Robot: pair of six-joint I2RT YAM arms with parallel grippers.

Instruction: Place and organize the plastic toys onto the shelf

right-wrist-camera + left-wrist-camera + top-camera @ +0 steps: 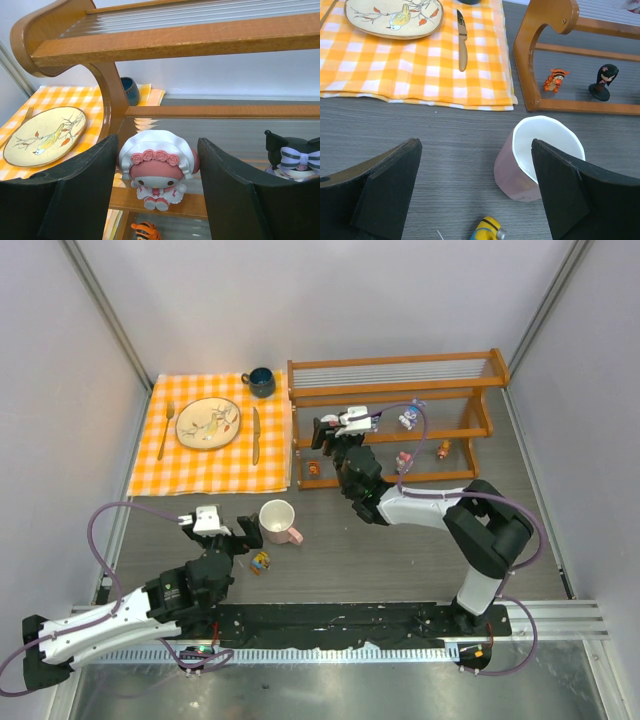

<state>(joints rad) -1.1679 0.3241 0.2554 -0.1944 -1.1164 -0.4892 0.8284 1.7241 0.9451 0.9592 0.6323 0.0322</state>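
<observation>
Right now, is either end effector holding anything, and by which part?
The right end effector grips the pink-white figurine by the sides of its hood; the left end effector holds nothing.

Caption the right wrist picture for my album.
Right gripper holds a pink-white bonneted plastic figurine on a rail of the orange-brown wooden shelf.
</observation>
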